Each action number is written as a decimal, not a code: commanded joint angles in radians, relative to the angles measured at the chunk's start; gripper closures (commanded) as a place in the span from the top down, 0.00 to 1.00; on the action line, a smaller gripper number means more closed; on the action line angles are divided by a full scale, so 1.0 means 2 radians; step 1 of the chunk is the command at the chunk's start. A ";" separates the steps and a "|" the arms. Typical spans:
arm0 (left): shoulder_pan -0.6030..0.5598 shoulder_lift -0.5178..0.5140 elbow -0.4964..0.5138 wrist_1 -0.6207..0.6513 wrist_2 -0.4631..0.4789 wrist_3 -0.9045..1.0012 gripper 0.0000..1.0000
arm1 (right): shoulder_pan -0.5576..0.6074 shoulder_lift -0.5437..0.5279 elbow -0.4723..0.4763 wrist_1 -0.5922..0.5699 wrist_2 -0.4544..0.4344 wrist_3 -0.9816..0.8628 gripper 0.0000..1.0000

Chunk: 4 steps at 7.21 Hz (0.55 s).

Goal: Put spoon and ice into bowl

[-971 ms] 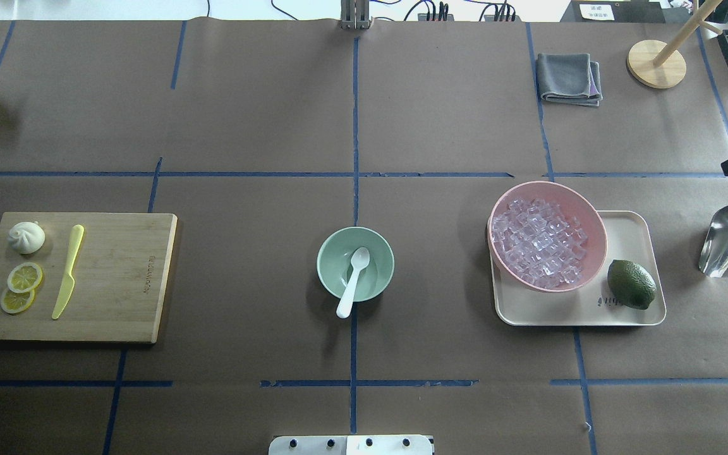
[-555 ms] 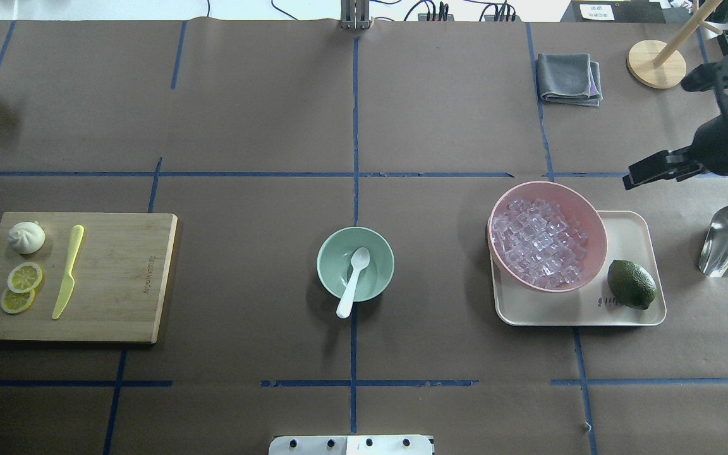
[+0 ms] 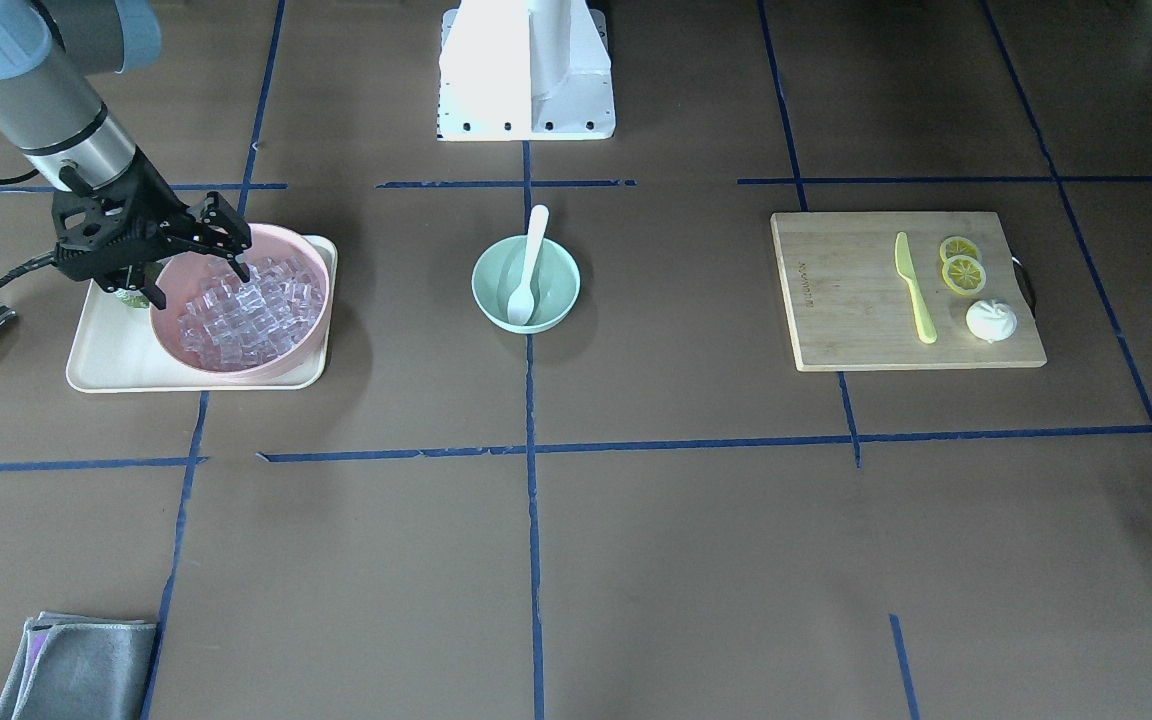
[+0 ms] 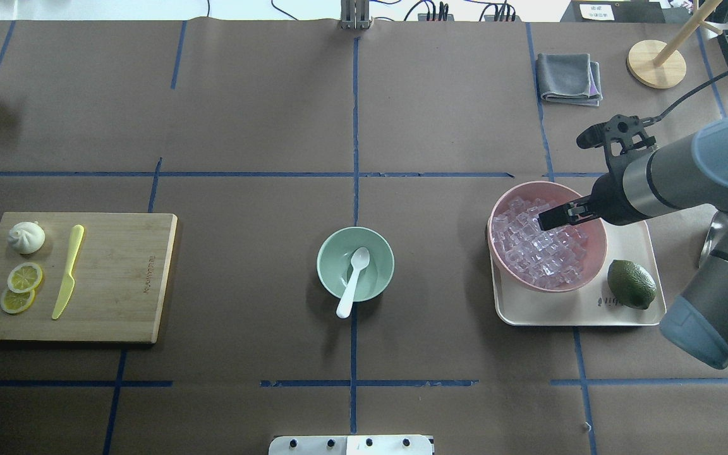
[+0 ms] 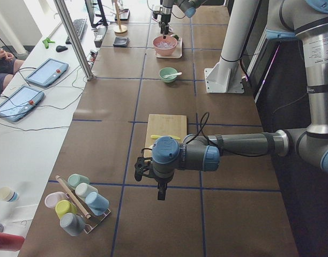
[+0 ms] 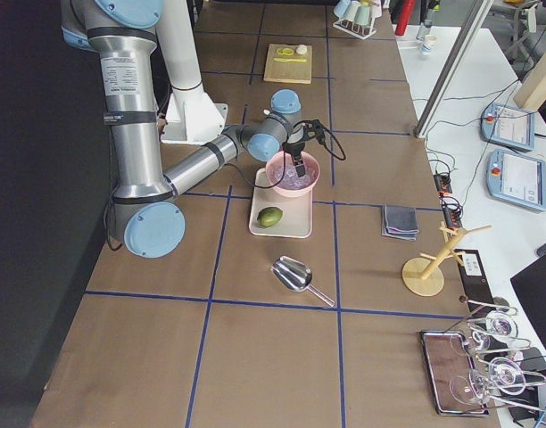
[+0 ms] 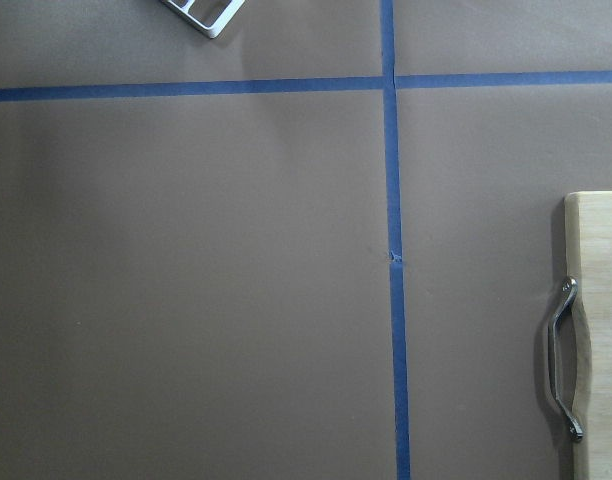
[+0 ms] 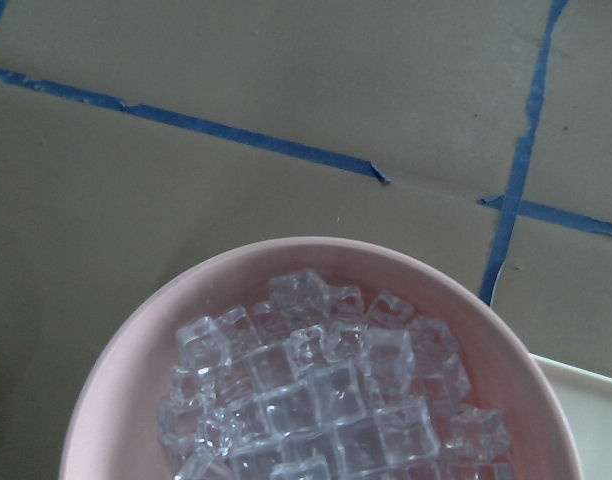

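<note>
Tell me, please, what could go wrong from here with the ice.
1. The ice is heaped tight, so the open right hand may take several cubes or lose a slippery one.
2. The spoon leans over the rim of the green bowl; a dropped cube could knock it out.

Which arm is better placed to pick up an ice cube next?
Right. The right gripper hangs open over the ice in the pink bowl; the left gripper sits past the cutting board, at the table's opposite end.
</note>
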 commanded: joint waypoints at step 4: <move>0.000 0.000 0.000 0.000 0.000 0.000 1.00 | -0.041 0.006 -0.030 0.001 -0.013 -0.002 0.83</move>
